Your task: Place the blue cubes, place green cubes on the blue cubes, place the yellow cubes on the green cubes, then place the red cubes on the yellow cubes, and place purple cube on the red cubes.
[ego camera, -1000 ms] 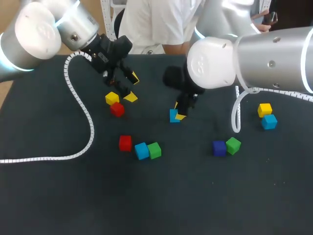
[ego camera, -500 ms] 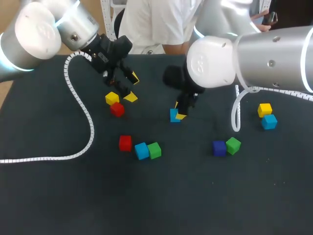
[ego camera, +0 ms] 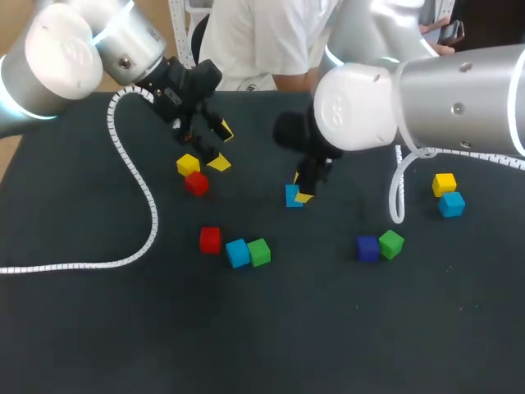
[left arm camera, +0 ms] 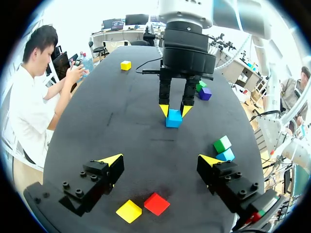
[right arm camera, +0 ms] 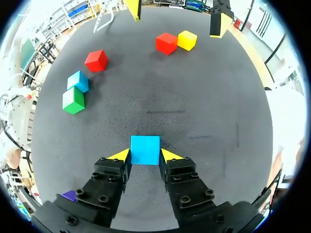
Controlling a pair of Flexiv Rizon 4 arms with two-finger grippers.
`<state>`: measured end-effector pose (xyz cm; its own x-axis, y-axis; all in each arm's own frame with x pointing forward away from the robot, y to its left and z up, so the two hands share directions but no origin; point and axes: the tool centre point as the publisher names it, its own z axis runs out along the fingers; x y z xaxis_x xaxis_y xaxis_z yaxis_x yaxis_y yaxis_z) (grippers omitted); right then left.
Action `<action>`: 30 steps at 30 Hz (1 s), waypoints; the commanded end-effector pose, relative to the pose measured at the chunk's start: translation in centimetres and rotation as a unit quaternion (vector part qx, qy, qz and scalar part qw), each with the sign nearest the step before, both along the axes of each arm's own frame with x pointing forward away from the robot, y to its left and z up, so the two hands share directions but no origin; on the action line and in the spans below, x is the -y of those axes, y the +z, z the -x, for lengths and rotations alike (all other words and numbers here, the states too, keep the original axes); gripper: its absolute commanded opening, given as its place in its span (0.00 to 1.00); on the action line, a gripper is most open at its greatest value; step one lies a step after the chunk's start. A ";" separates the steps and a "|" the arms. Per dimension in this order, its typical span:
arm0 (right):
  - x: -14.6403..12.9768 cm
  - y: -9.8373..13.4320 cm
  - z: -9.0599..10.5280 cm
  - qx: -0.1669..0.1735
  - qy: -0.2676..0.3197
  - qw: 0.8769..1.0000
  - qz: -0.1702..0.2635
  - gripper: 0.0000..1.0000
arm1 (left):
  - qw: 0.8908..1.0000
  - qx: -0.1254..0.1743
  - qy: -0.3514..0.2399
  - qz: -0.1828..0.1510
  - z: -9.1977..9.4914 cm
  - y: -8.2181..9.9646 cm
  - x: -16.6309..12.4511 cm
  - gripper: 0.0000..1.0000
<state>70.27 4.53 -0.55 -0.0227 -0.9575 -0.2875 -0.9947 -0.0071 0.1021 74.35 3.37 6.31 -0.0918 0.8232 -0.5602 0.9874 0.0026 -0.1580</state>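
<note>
1. Pinching a light-blue plastic cube (ego camera: 290, 195) just right of frame centre, the right gripper (ego camera: 301, 194) has its jaws pressed on two opposite faces.
2. Left gripper (ego camera: 222, 148) hangs at upper left, jaws spread wide with nothing between them. A yellow cube (ego camera: 188, 165) and a red cube (ego camera: 196, 183) touch, just lower left of it.
3. Lower centre on the black table (ego camera: 271, 328): second red cube (ego camera: 210, 240), then blue cube (ego camera: 238, 253) touching green cube (ego camera: 259, 251).
4. Right of centre: purple cube (ego camera: 367, 248) against second green cube (ego camera: 391, 244).
</note>
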 end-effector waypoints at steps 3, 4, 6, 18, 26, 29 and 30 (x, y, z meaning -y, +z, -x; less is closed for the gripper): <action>-0.2 0.0 -0.1 0.000 0.000 1.000 0.000 0.00 | 1.000 -0.002 -0.003 -0.001 -0.3 0.0 0.0 1.00; -0.2 0.0 -0.1 0.001 0.001 1.000 -0.001 0.00 | 1.000 -0.002 -0.003 -0.001 -0.3 0.0 0.0 1.00; -0.2 0.1 -0.2 0.002 0.001 1.000 -0.001 0.00 | 1.000 -0.002 -0.003 -0.001 -0.3 0.0 0.0 1.00; 0.1 0.1 -0.3 0.004 -0.004 1.000 0.001 0.00 | 1.000 -0.002 -0.003 -0.001 -0.3 0.0 0.0 1.00; 0.1 0.1 -0.4 0.004 -0.006 1.000 0.000 0.00 | 1.000 -0.002 -0.003 -0.001 -0.3 0.0 0.0 1.00; 0.1 0.0 -0.3 0.003 -0.007 1.000 0.001 0.00 | 1.000 -0.002 -0.003 -0.001 -0.3 0.0 0.0 1.00; 0.1 0.0 -0.3 0.003 -0.007 1.000 0.000 0.00 | 1.000 -0.002 -0.003 -0.001 -0.3 0.0 0.0 1.00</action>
<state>70.67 4.51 -0.53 -0.0339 -0.9579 -0.2850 -0.9951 0.0059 0.0983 74.35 3.37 6.31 -0.0918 0.8232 -0.5602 0.9874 0.0026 -0.1579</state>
